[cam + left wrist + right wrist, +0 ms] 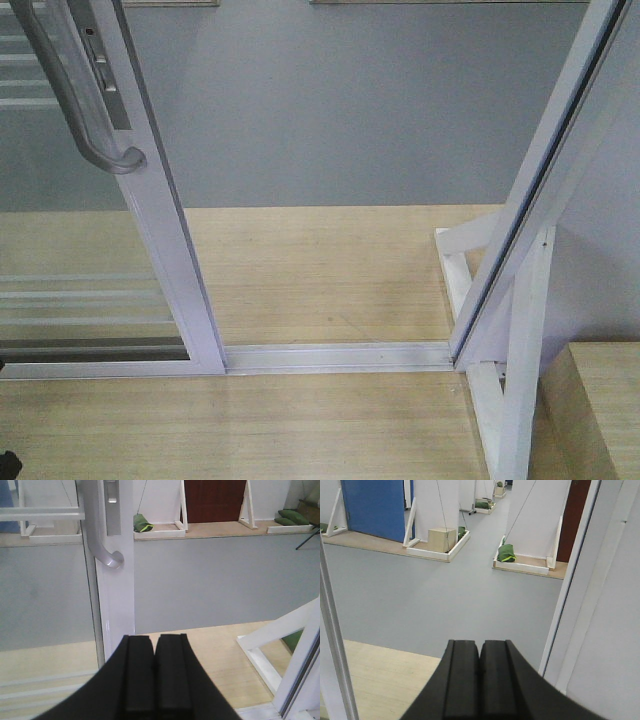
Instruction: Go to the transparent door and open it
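Note:
The transparent door (pixel 160 210) is a clear glass panel in a glossy white frame, standing slid to the left of the front view. Its curved silver pull handle (pixel 85 110) ends in a hook at the upper left. The door frame (pixel 117 595) and handle (pixel 100 545) also show in the left wrist view, ahead of my left gripper (pixel 155 642), which is shut, empty and apart from the handle. My right gripper (pixel 480 647) is shut and empty, facing the gap between the door and the right jamb (pixel 570 595). Neither gripper shows in the front view.
A floor track (pixel 340 355) runs across the wooden platform (pixel 320 270) to the white jamb (pixel 530 200) with its braced support (pixel 500 390) at right. Grey floor (pixel 340 100) lies beyond. More stands, green sandbags (pixel 506 553), a blue door (pixel 375 507) and a cardboard box (pixel 442 539) stand farther off.

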`<state>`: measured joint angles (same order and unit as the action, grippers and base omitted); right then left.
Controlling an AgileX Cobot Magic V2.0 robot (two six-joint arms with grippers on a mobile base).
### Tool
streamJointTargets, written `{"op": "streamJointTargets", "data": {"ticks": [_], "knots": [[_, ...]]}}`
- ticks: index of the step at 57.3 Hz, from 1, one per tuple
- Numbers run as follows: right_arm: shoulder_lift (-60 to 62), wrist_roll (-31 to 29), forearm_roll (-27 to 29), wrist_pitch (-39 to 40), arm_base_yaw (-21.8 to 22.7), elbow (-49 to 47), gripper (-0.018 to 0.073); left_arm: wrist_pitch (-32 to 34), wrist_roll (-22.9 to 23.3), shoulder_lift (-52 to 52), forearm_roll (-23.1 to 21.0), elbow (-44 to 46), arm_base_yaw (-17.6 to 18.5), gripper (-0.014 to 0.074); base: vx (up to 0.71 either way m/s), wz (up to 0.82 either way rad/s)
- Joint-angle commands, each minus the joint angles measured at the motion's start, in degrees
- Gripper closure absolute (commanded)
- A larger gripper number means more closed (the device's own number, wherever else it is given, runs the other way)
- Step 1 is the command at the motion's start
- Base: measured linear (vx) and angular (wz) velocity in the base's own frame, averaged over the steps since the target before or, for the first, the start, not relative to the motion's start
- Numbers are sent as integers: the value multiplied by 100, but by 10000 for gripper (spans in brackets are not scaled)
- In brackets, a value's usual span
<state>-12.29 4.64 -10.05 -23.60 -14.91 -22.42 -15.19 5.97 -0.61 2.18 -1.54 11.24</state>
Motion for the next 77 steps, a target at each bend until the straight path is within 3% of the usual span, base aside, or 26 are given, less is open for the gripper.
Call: {"op": "streamJointTargets", "data": {"ticks": [1,11,23,38,56,77], "knots": [[-51,-36,-41,552,-12,-72,563,437,42,-78,-23,-144,23,596,0,0],[244,-36,430,1042,-12,901,563,437,42,-78,-23,-144,23,596,0,0],[1432,-7,1005,2005,4,2520,563,437,42,-78,-23,-144,23,596,0,0],[1370,-17,946,1650,25,2490,563,402,42,-72,-23,-144,23,596,0,0],[1370,-17,950,1656,482,2490,563,402,42,-72,-23,-144,23,596,0,0],[1370,-17,950,1656,482,2490,563,402,42,-72,-23,-144,23,596,0,0]]}}
